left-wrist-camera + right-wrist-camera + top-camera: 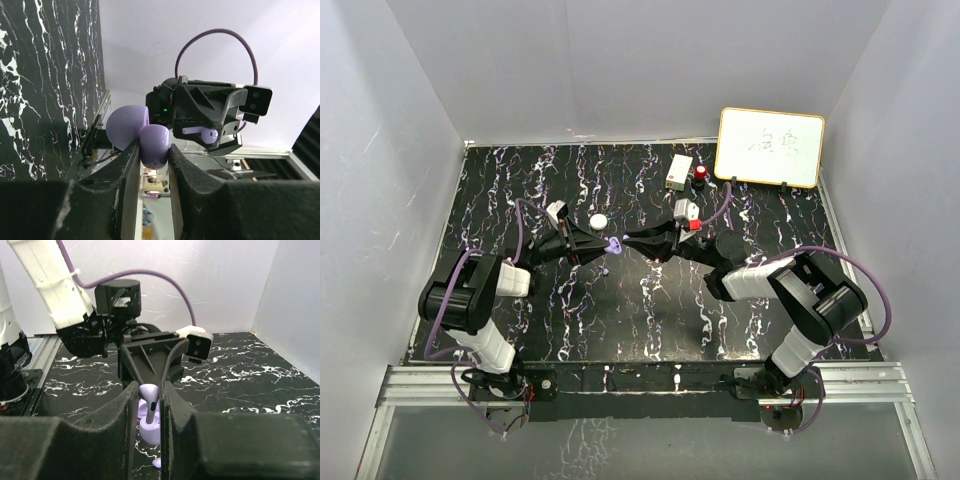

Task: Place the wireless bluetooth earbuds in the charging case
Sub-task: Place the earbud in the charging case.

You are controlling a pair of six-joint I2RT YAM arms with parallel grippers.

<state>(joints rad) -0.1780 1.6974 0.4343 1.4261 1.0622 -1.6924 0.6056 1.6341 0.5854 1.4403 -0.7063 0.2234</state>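
Observation:
My left gripper (pixel 602 245) is shut on the purple charging case (pixel 154 146) and holds it above the table middle; its lid (pixel 126 128) stands open. My right gripper (pixel 149 391) is shut on a purple earbud (pixel 150 399), stem down, just over the case (pixel 148 429). In the left wrist view the right gripper faces me with the earbud (pixel 207 133) between its fingers. In the top view the two grippers meet tip to tip at the case (pixel 614 243). A second purple earbud (pixel 157 463) lies on the table below.
A white round case (pixel 598 222) lies on the black marbled table (pixel 650 300) just behind the left gripper. A white box (pixel 678 172) and a red knob (pixel 701 174) stand at the back. A whiteboard (pixel 770 147) leans at the back right.

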